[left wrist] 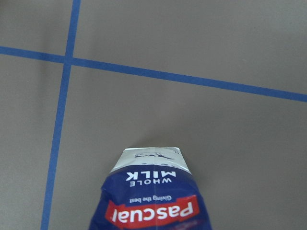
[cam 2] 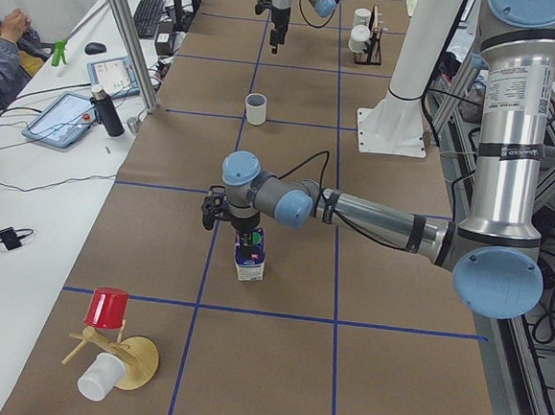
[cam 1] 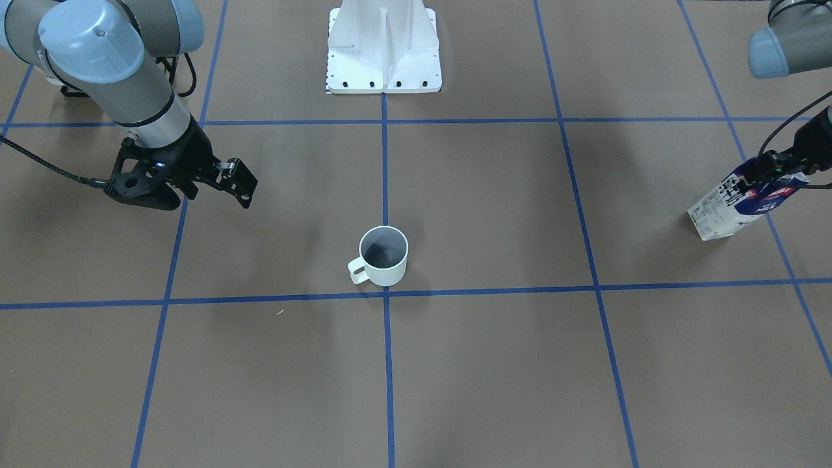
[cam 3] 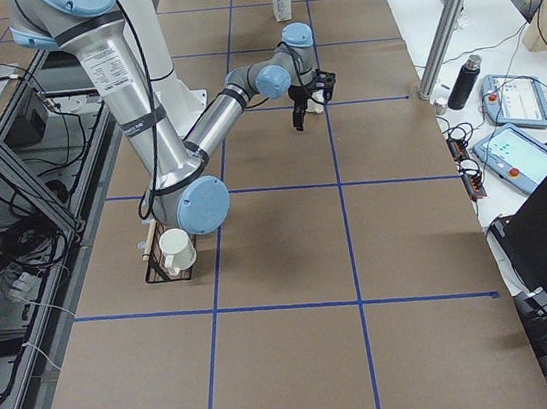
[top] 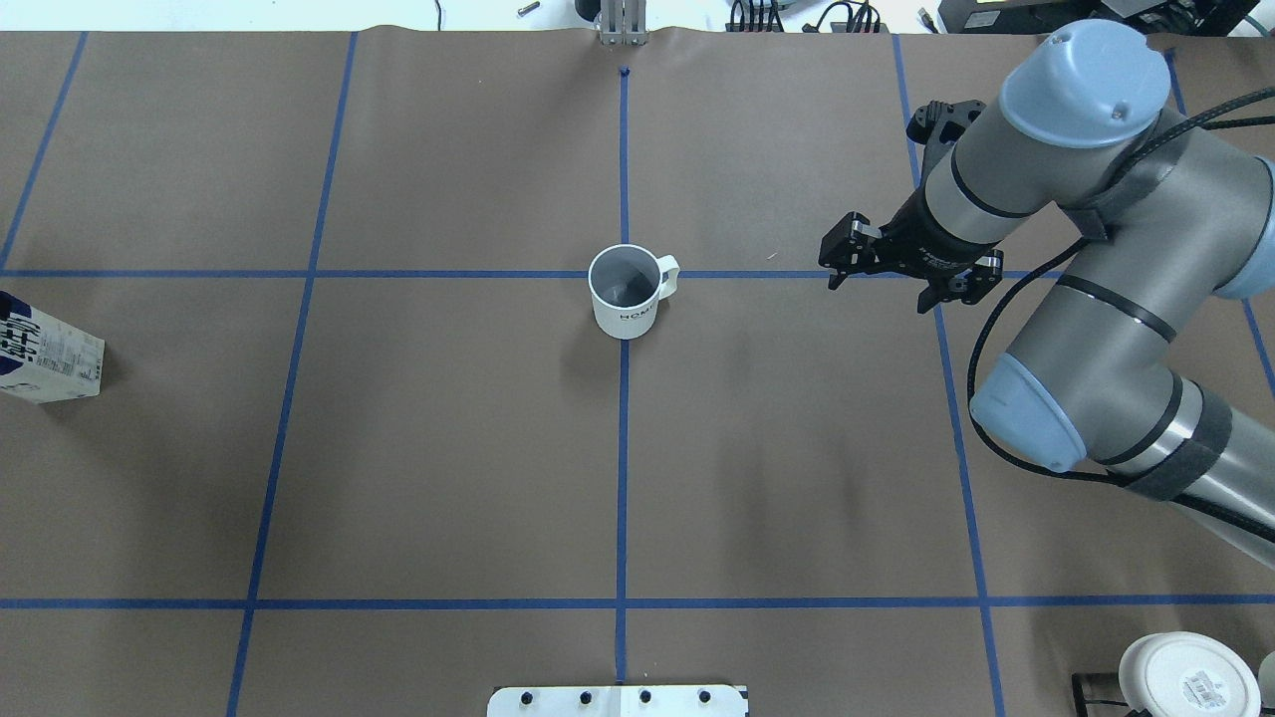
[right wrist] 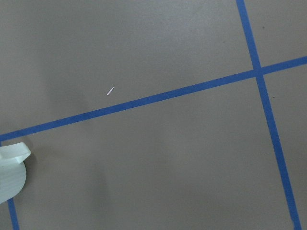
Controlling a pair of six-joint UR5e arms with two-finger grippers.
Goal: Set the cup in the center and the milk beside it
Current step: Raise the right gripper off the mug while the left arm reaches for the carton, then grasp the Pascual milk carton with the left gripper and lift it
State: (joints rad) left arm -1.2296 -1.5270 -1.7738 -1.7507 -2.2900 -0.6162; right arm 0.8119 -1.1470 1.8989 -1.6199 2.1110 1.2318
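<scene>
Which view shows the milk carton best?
Exterior front-facing: the milk carton shows nearly whole, with the left gripper at its top. Overhead crops it at the edge; exterior left and right show it small; left wrist shows only the label.

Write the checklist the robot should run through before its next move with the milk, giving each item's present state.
1. Is the cup centred? Ok: it stands upright where the blue lines cross.
2. Is the right pincer clear of it? Ok: open, empty, off to one side.
3. Is the left pincer at the milk? Ok: it sits at its top.
4. Is that grip closed? Cannot tell.
5. Is the milk beside the cup? Not ok: it stands far off, partway along the table.
</scene>
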